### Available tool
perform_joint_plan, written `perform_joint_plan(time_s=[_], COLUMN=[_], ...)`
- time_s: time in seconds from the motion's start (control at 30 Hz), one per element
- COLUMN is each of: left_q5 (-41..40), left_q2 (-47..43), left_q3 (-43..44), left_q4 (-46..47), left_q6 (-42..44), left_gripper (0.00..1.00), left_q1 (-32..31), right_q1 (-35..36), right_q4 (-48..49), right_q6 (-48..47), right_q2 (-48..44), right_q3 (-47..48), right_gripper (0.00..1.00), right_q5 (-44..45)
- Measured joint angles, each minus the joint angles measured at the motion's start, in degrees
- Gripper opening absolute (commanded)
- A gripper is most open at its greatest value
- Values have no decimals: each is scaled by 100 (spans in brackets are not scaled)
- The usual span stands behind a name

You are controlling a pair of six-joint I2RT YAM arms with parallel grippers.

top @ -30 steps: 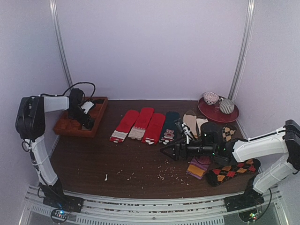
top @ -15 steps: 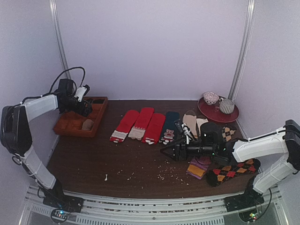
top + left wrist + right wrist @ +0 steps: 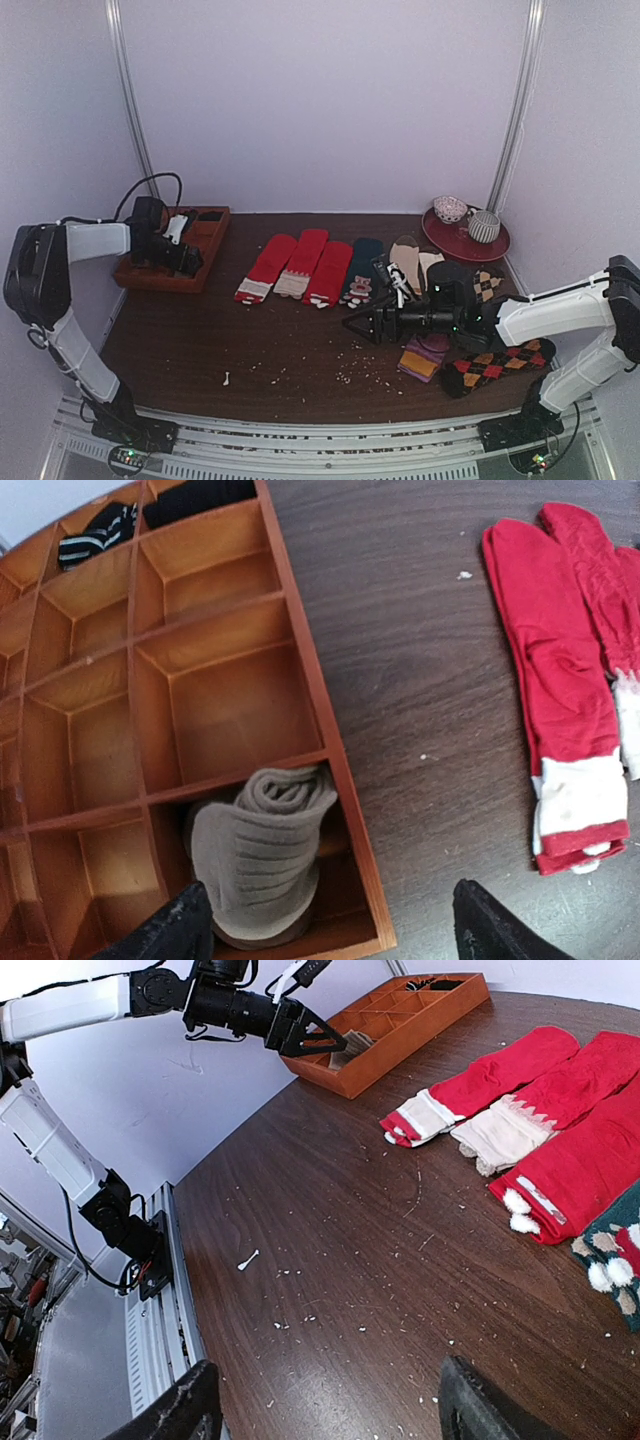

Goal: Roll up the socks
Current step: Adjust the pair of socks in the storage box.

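The tan socks are a rolled bundle (image 3: 262, 855) lying in the near right compartment of the wooden tray (image 3: 300, 680). My left gripper (image 3: 335, 935) is open and empty just above it, one finger by the bundle and one over the table. In the top view the left gripper (image 3: 188, 258) sits over the tray (image 3: 135, 275) and hides the bundle. The right wrist view shows the left gripper (image 3: 312, 1038) at the tray (image 3: 420, 1010) with the bundle (image 3: 355, 1042) beside it. My right gripper (image 3: 352, 325) is open and empty, low over bare table (image 3: 330, 1410).
Red socks (image 3: 265, 265) with white cuffs lie right of the tray, also in the left wrist view (image 3: 550, 680). More socks, some argyle (image 3: 495, 365), lie around the right arm. A maroon plate (image 3: 465, 245) with bowls stands back right. A black striped sock (image 3: 95, 535) fills a far compartment.
My left gripper rose off the tray, leaving the tan bundle in it, then came back low over the tray's near right corner. The right arm has not moved.
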Motion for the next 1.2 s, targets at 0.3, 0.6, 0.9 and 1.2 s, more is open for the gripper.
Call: perform_joint_plan(time_s=[0.3,0.6,0.9,1.2], left_q5=[-332,-446,-426,-431], left_q2=[271,546,538,535], left_q3=[-33,72,273,293], left_q4=[173,271,369,310], left_q6=[-160,-170,-136,-125], left_gripper=[73,67,67,58], left_q1=[0,0,11,144], right_q1=[0,0,0,0], right_q4=[11,13,15,70], right_q6=[0,0,2,17], right_q2=[0,68,76,129], right_q3=[0,0,0,0], right_gripper=[75,74,74,74], right_q5=[-37,-63,-66,-76])
